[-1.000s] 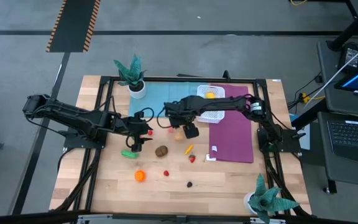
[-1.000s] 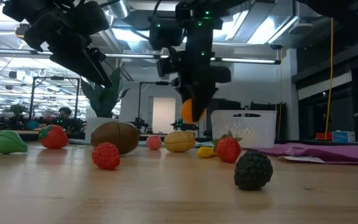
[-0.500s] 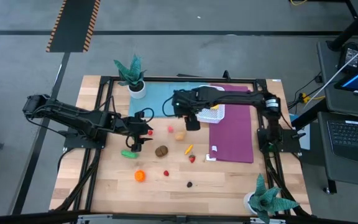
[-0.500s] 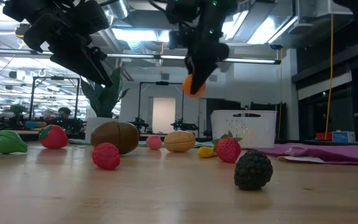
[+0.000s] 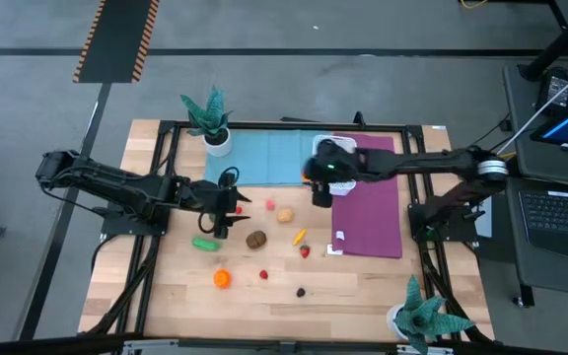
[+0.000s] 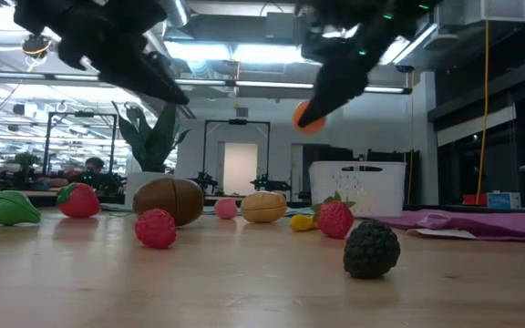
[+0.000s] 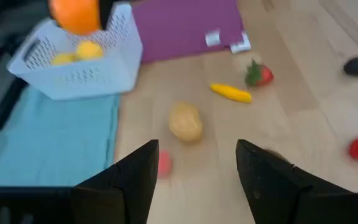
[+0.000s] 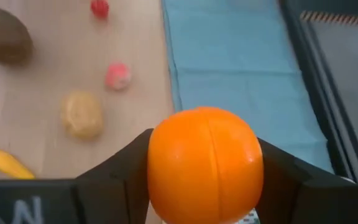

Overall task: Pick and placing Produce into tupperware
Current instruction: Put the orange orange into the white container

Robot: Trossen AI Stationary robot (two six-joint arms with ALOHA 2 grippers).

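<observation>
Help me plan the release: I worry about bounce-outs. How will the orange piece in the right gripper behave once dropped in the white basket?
The orange piece looks round and smooth, so it will probably roll. It seems rigid, keeping its shape between the right gripper's fingers. The basket's upright walls should likely contain it.

Two dark jointed arms — black cables, green light
</observation>
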